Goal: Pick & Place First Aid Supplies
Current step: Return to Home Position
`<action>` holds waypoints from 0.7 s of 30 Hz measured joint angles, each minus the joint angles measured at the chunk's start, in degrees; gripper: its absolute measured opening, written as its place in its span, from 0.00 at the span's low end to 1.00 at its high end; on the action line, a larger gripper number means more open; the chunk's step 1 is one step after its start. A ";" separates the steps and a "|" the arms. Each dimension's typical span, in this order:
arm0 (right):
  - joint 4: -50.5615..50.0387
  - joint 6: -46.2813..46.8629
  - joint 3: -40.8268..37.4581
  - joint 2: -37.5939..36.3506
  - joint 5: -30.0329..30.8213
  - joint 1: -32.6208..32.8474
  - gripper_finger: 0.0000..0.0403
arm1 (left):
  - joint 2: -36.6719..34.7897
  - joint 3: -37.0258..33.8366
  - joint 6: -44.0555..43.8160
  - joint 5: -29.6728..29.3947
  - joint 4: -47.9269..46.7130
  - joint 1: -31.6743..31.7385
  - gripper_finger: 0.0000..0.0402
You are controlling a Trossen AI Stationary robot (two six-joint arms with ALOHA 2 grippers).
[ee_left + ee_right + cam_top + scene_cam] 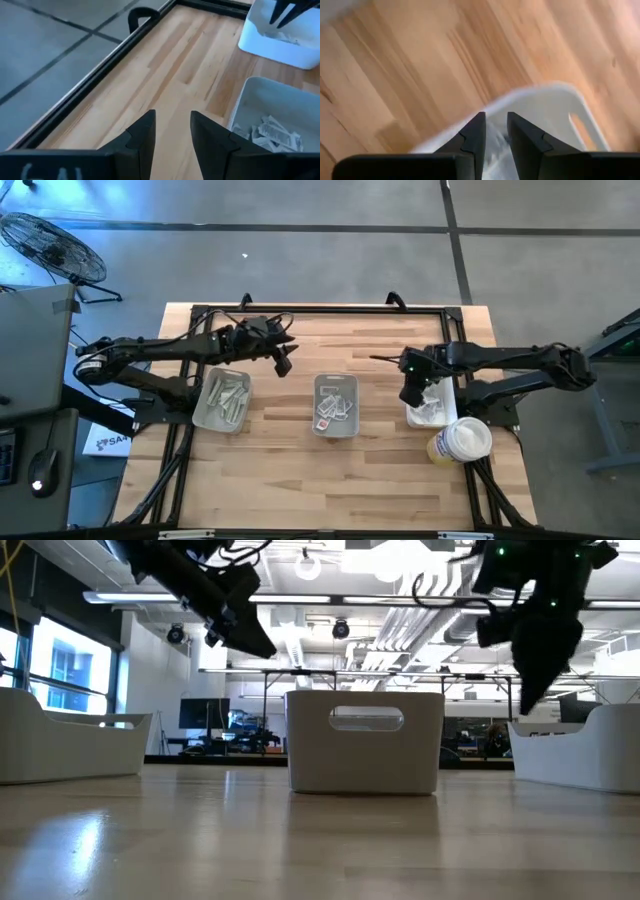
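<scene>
Wooden table is bearing binned packets; left gripper is hovering at middle bin's ten o'clock, right gripper over the three-o'clock white bin, both narrowly parted, empty.

Letters "SA" on a white sheet, remainder hidden

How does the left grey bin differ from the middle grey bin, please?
The left bin holds narrow pale strips; the middle bin holds square sachets with dark print. The left bin sits slightly askew on the table; the middle bin lies square to its edges. Both are grey, open-topped and rectangular. The left claw hangs open behind the gap between them; the right claw, open, is over the white bin.
</scene>
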 joint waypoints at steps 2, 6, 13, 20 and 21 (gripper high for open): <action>3.07 -1.07 0.00 -0.39 1.02 0.55 0.18 | 0.02 0.00 -0.08 1.51 -0.39 1.81 0.30; 12.36 -5.87 0.00 0.58 2.31 1.87 0.18 | 0.93 0.00 -0.78 7.03 0.18 4.33 0.30; 26.34 -15.40 0.00 6.20 3.97 1.96 0.18 | 3.50 0.07 0.03 8.13 3.79 3.68 0.30; 30.81 -20.13 0.00 9.98 5.87 1.96 0.18 | 4.65 0.00 0.31 10.01 2.97 5.80 0.30; 30.82 -20.15 0.00 9.98 5.87 1.96 0.18 | 4.63 0.00 0.59 10.82 2.94 6.13 0.30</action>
